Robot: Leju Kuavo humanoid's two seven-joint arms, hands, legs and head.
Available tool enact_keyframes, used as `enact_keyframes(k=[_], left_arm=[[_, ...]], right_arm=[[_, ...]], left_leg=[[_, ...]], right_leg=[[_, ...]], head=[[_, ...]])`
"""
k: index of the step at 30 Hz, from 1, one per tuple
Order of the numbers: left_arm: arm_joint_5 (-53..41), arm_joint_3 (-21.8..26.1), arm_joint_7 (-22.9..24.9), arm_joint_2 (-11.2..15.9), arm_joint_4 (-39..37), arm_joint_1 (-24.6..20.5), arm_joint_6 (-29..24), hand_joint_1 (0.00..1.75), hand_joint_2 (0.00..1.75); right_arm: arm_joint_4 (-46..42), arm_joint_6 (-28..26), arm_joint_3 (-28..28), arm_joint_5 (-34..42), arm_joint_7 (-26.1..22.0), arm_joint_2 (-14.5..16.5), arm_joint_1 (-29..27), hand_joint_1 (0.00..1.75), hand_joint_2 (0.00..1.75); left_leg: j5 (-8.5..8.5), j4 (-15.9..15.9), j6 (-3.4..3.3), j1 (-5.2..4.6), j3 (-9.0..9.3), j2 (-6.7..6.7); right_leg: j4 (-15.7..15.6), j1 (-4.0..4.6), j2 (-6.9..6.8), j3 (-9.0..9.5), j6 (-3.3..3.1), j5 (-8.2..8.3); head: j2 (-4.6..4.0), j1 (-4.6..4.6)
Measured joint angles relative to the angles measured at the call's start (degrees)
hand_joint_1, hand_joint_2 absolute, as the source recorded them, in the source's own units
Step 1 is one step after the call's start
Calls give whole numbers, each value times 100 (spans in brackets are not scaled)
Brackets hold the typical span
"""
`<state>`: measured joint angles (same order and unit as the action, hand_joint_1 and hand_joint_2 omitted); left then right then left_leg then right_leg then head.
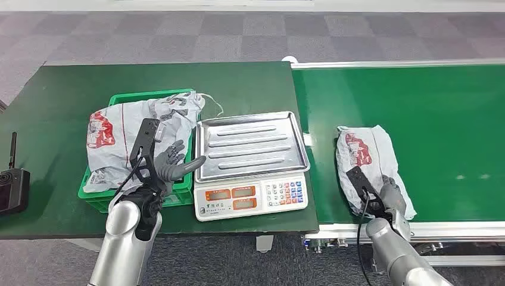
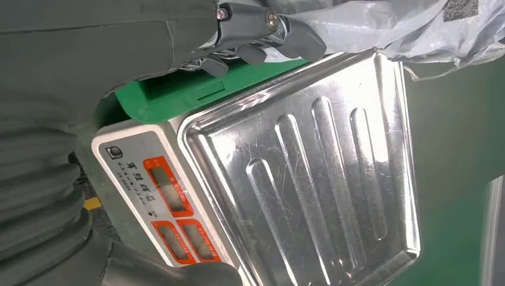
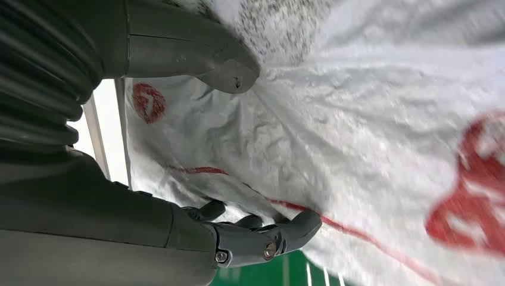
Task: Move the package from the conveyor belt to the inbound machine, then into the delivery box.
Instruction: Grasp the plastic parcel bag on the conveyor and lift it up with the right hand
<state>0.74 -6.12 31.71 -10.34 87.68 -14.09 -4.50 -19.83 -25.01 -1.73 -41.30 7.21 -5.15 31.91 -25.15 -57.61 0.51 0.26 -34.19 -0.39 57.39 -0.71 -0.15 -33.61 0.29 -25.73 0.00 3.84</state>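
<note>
A grey plastic package (image 1: 366,156) with red print lies on the green conveyor belt (image 1: 440,119). My right hand (image 1: 390,195) grips its near end. In the right wrist view the thumb (image 3: 221,64) presses on the package (image 3: 357,137) and the fingers (image 3: 271,233) curl at its edge. The inbound machine is a white scale (image 1: 250,199) with a bare steel tray (image 1: 250,145). My left hand (image 1: 174,165) hovers with fingers spread and nothing in it, between the scale and the green delivery box (image 1: 178,193). The left wrist view has the tray (image 2: 321,173) and the box rim (image 2: 178,95).
Another grey package (image 1: 134,134) fills the green box. A black handheld device (image 1: 12,186) lies at the table's left edge. The dark green table (image 1: 59,89) meets the belt just right of the scale. Grey carpet floor lies beyond.
</note>
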Motion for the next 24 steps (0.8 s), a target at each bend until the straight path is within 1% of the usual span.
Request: enact_keyframes(k=[7, 9, 11, 13, 16, 17, 20, 21, 24], left_arm=[[0, 39, 0, -3, 109, 48, 0, 0, 175], [1, 41, 0, -4, 131, 64, 1, 0, 175], [2, 41, 0, -4, 145, 75, 19, 0, 175], [5, 41, 0, -8, 147, 78, 68, 0, 175], [7, 41, 0, -34, 144, 77, 133, 0, 175], [0, 41, 0, -45, 144, 77, 138, 0, 175], [-24, 41, 0, -60, 145, 78, 128, 0, 175], [-29, 41, 0, -61, 145, 79, 123, 0, 175], [-88, 41, 0, -66, 140, 79, 110, 0, 175]], right_arm=[[56, 101, 93, -23, 72, 86, -56, 0, 175], [72, 204, 110, -68, 146, 101, -57, 0, 175], [90, 466, 121, -166, 345, 118, -60, 0, 175], [122, 863, 126, -295, 631, 144, -52, 0, 175], [161, 1329, 127, -449, 963, 187, -29, 0, 175], [169, 1382, 127, -465, 984, 201, -29, 29, 175], [180, 1226, 140, -463, 763, 243, -85, 160, 175], [180, 1111, 151, -468, 647, 258, -115, 175, 175], [180, 755, 199, -496, 289, 301, -167, 175, 175]], left_leg=[[-2, 0, -3, 0, 5, -1], [-2, 0, -3, 0, 9, 0], [-3, 0, -4, 1, 16, 0], [-8, 0, -7, 1, 33, 2], [-31, 0, -13, 7, 86, 2], [-41, 0, -14, 11, 109, 2], [-64, 0, -11, 15, 155, 5], [-68, 0, -10, 15, 160, 6], [-70, 0, -9, 14, 164, 10]], right_leg=[[-1, 0, -2, 7, 5, -5], [-1, 0, -2, 11, 5, -5], [-3, 0, -2, 18, 5, -6], [-9, 2, -1, 31, 8, -10], [-25, 18, -2, 89, 9, -33], [-30, 23, -3, 115, 8, -43], [-34, 27, -2, 167, 4, -56], [-34, 27, -1, 174, 3, -58], [-33, 26, 5, 178, 3, -58]], head=[[0, 1], [0, 1], [0, 1], [0, 2], [0, 0], [0, -1], [0, 0], [0, 0], [0, 0]])
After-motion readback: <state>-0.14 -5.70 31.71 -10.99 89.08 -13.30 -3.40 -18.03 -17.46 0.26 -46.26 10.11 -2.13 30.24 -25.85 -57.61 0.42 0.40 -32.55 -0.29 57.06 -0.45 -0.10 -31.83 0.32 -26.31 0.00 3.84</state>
